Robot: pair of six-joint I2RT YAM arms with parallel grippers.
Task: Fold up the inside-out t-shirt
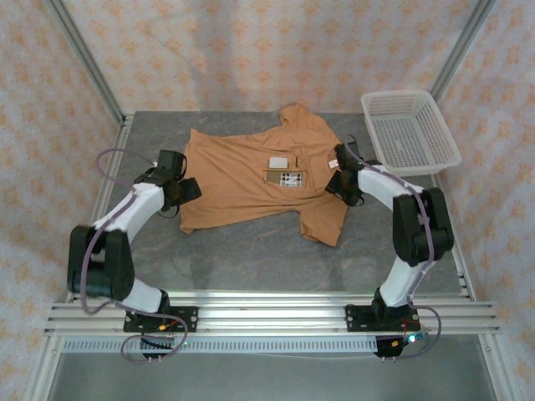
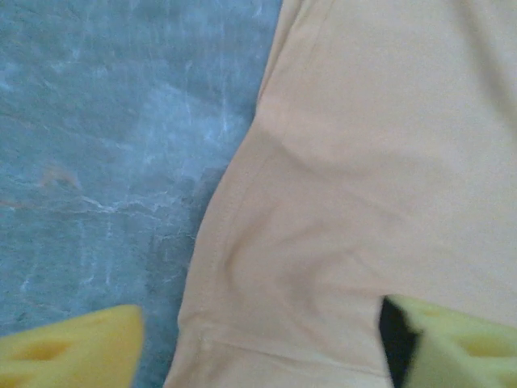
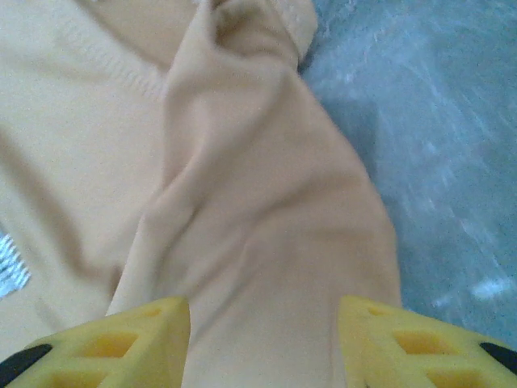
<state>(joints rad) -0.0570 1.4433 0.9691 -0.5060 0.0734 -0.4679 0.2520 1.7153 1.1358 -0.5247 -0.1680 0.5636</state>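
inside-out t-shirt (image 1: pixel 234 180) | caramel, white labels (image 1: pixel 282 170) up | spread flat on table (image 1: pixel 251 251)

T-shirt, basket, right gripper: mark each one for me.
t-shirt (image 1: pixel 234 180): top external view, flat middle of the body fabric.
basket (image 1: pixel 410 129): top external view, bare mesh floor.
right gripper (image 3: pixel 258 311): right wrist view, midpoint between its two yellow tips.

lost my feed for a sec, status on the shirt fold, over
Left gripper open at t-shirt edge. Right gripper astride a raised fold, grip unclear. Shirt mostly flat, tags up. Nothing in the way.
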